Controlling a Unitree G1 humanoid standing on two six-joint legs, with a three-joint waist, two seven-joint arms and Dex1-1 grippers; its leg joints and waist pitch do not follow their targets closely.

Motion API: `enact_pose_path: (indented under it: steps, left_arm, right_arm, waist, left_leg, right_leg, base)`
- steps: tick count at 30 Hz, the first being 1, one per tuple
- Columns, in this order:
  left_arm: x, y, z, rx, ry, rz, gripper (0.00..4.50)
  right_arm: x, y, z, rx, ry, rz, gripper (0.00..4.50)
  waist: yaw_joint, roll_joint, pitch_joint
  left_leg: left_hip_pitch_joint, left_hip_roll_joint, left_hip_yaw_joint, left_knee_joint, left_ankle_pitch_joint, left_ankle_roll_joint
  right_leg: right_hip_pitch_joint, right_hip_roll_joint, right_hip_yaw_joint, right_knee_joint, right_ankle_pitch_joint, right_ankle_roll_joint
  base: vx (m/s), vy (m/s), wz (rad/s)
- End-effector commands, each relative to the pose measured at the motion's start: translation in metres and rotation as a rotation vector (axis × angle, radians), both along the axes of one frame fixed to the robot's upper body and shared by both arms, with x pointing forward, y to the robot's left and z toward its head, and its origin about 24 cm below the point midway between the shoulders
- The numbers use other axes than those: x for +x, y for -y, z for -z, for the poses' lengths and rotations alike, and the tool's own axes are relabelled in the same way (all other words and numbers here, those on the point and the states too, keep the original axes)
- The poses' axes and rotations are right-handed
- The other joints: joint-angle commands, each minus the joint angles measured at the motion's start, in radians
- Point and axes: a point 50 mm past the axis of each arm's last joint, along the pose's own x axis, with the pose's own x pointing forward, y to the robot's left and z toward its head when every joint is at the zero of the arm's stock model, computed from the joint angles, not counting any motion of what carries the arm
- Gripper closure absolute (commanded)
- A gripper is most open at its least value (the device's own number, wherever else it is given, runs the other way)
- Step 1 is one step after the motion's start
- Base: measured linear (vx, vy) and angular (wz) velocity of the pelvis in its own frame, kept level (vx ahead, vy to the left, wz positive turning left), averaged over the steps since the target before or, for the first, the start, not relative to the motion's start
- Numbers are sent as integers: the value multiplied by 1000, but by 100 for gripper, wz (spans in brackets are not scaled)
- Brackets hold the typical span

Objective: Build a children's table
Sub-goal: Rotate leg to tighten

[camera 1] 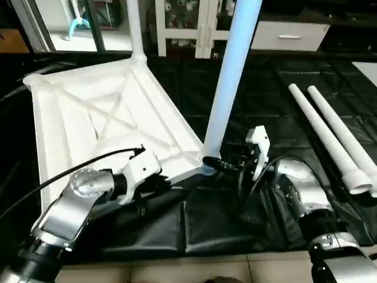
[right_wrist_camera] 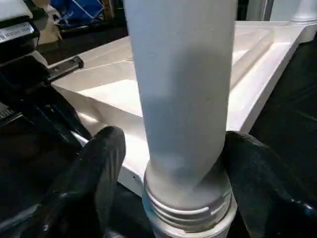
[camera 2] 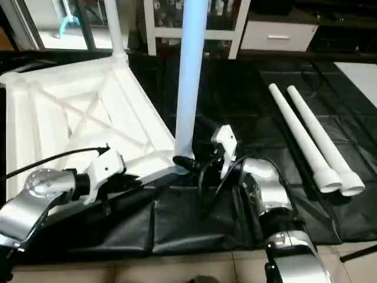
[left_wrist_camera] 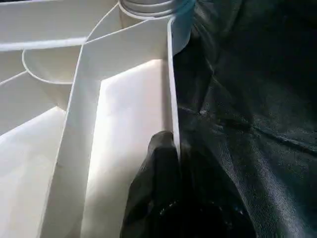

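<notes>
Table top (camera 1: 88,118) lies upside down, ribbed underside up, on black sheet (camera 1: 235,218). 2 legs stand upright in corner sockets: near leg (camera 1: 227,88), far leg (camera 1: 135,29). 2 loose legs (camera 1: 330,132) lie side by side on the sheet, well apart on the right. Left hand (left_wrist_camera: 166,163) clenched on the top's near rim. Right hand (right_wrist_camera: 173,163) fingers spread either side of near leg's base, released

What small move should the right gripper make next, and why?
Probably close on the near leg again, to keep turning it into its socket. That leg stands upright in the tabletop's corner socket, the right gripper fingers stand apart beside it, and the left gripper pinches the rim.
</notes>
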Motion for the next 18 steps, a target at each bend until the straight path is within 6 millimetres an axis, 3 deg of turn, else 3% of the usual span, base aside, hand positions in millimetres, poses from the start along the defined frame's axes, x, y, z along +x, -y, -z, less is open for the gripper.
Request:
enact_pose_path:
  steps: [1, 2, 11, 13, 14, 18]
  left_arm:
    - [-11, -3, 23, 37, -104, -5, 450]
    - [-10, -2, 23, 30, -103, -3, 450]
    - [-10, 0, 23, 29, -106, -4, 450]
    - [-7, 4, 22, 27, -103, -12, 450]
    - [-5, 9, 22, 22, -101, -22, 450]
    - [7, 31, 22, -6, -92, -85, 450]
  right_arm:
    - [2, -4, -7, 22, 11, -46, 159]
    - [3, -6, -6, 25, 4, -41, 180]
    - [6, -10, 2, 24, -37, 52, 247]
    - [8, -12, 10, -4, -57, 142, 252]
    - [9, -14, 17, -30, -77, 218, 253]
    - [13, -17, 36, -108, -133, 470, 255]
  waist:
    - [-2, 0, -41]
    - [-2, -7, -41]
    - [-1, 2, -40]
    - [-2, 1, -39]
    - [-4, 1, -36]
    - [-5, 0, -34]
  left_leg:
    - [-4, 7, 12, -50, -75, 125]
    - [-5, 7, 13, -49, -76, 126]
    - [-3, 7, 12, -49, -65, 122]
    - [-3, 7, 13, -50, -81, 114]
    - [-1, 8, 13, -52, -97, 91]
    - [1, 5, 12, -54, -126, 55]
  right_leg:
    - [52, -63, 46, -72, 60, -279]
    - [53, -62, 46, -72, 55, -278]
    - [52, -64, 46, -70, 58, -280]
    - [50, -64, 46, -72, 32, -277]
    - [46, -66, 47, -76, -13, -271]
    - [45, -66, 49, -85, -86, -249]
  base:
    - [0, 0, 0]
    - [0, 0, 0]
    - [0, 0, 0]
    - [0, 0, 0]
    - [0, 0, 0]
    - [0, 0, 0]
